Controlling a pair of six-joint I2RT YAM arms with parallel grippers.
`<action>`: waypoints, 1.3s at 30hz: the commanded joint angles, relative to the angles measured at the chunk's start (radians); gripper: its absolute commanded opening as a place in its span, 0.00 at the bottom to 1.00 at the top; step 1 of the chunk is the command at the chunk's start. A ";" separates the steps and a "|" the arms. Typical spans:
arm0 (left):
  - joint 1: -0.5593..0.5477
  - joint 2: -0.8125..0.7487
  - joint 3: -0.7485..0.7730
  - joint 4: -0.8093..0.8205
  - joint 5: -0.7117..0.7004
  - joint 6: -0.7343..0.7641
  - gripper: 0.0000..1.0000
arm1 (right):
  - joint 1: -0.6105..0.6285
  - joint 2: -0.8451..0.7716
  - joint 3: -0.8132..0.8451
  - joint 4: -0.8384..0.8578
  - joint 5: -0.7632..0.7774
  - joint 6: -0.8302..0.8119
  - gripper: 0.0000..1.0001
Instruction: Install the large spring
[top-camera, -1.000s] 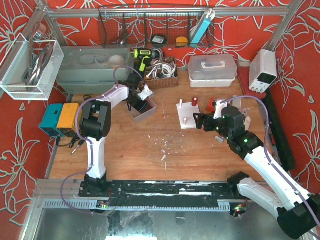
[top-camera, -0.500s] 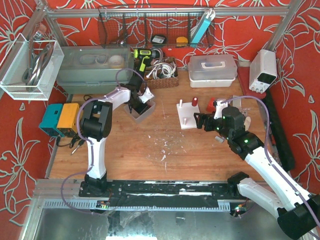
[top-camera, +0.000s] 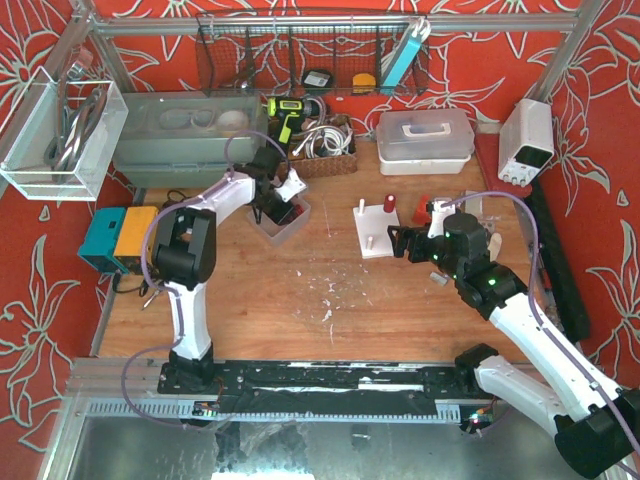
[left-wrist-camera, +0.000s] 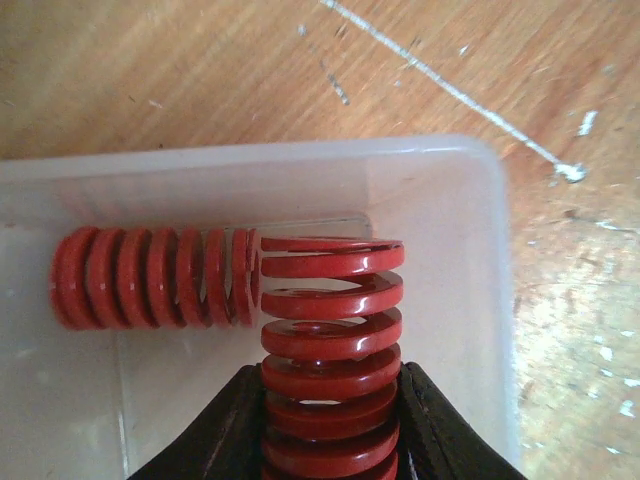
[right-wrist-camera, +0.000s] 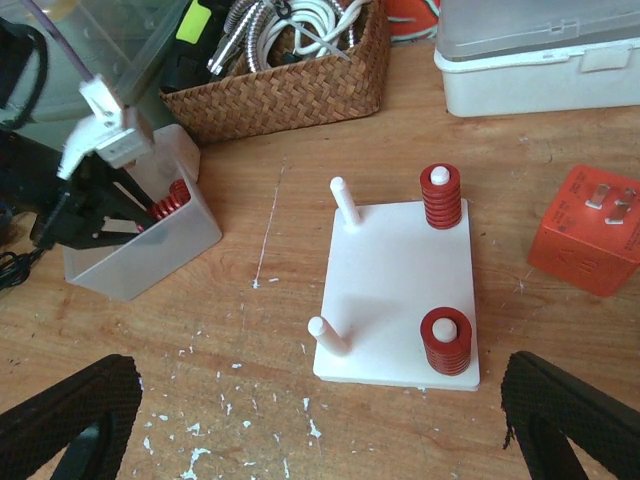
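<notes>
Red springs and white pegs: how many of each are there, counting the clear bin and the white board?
Red springs in the clear bin: 2
Red springs on the white board: 2
Bare white pegs: 2
Total: 4 springs and 2 bare pegs, 6 things

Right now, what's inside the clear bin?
Two red springs: a loose spring lying crosswise, and a gripped spring in the left tool. Its near end is hidden.

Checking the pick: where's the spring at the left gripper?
Left wrist view, lower centre: the spring sits between the fingers of the left gripper in the clear bin, its far end by a second spring.
</notes>
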 joint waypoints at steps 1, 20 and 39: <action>-0.003 -0.118 -0.011 0.005 0.045 -0.034 0.11 | 0.004 0.008 -0.017 0.011 0.003 -0.006 0.99; -0.231 -0.766 -0.688 0.866 -0.001 -0.305 0.00 | 0.001 0.042 0.012 0.005 -0.089 0.031 0.95; -0.493 -0.885 -1.056 1.340 0.061 -0.305 0.00 | 0.109 0.190 0.120 0.137 -0.532 0.161 0.74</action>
